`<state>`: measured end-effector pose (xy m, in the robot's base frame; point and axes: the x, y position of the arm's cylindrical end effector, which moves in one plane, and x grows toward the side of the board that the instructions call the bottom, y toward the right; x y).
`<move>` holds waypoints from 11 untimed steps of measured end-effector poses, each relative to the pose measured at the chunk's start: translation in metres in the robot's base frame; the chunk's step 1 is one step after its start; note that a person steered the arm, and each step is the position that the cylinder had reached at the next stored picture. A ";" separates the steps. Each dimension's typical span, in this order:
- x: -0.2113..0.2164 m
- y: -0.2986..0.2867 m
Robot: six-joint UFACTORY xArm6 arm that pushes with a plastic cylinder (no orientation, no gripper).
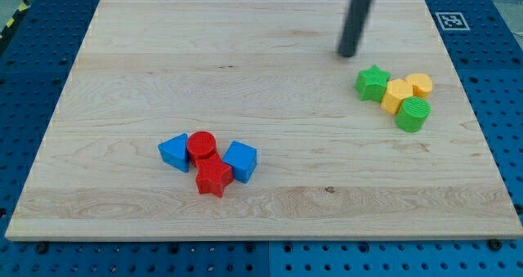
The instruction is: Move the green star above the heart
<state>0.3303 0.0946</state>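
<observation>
The green star lies at the view's right, at the left end of a small cluster. A yellow hexagon touches it on its right side. My tip is just above and to the left of the green star, a short gap away and not touching it. The rod comes down from the view's top edge.
The yellow hexagon and a green cylinder sit against the yellow heart. At lower centre a blue triangle, a red cylinder, a red star and a blue cube are bunched together. The board's right edge is near the cluster.
</observation>
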 end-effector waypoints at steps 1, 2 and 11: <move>0.047 -0.040; 0.116 -0.015; 0.090 0.109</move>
